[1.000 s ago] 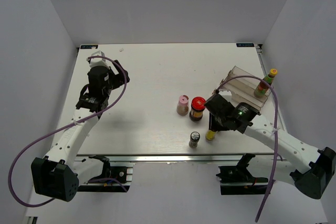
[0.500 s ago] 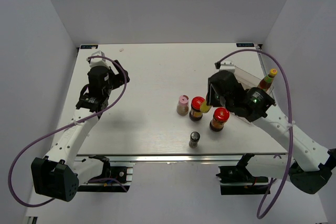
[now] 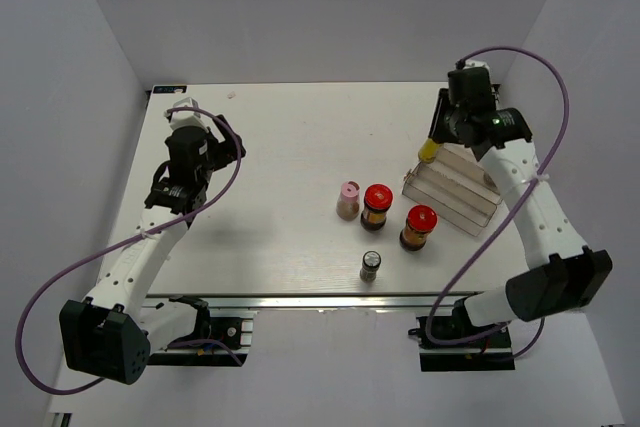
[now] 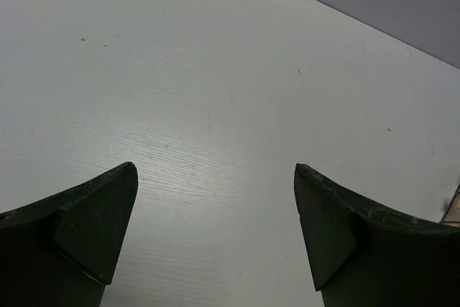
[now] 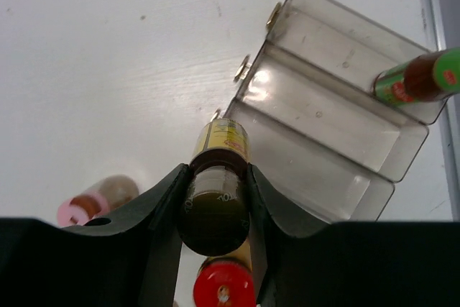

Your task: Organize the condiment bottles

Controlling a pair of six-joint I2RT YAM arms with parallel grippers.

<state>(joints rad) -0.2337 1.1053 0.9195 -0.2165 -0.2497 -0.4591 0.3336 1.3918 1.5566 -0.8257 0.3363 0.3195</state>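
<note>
Matte white table (image 3: 290,147) between pale grey walls. Far right: the right gripper (image 5: 214,199), clamped on a slim, round yellow-labelled bottle (image 5: 215,177) of dark glass, just beside the left end of a clear stepped plastic rack (image 3: 450,192). Second slim bottle (image 5: 413,80), seemingly on the rack's far step. Left gripper (image 4: 215,206) spread wide, empty. Upright mid-table: left red-lidded jar (image 3: 376,205), right red-lidded jar (image 3: 418,226), pink-capped shaker (image 3: 348,199), grey-capped shaker (image 3: 370,265).
</note>
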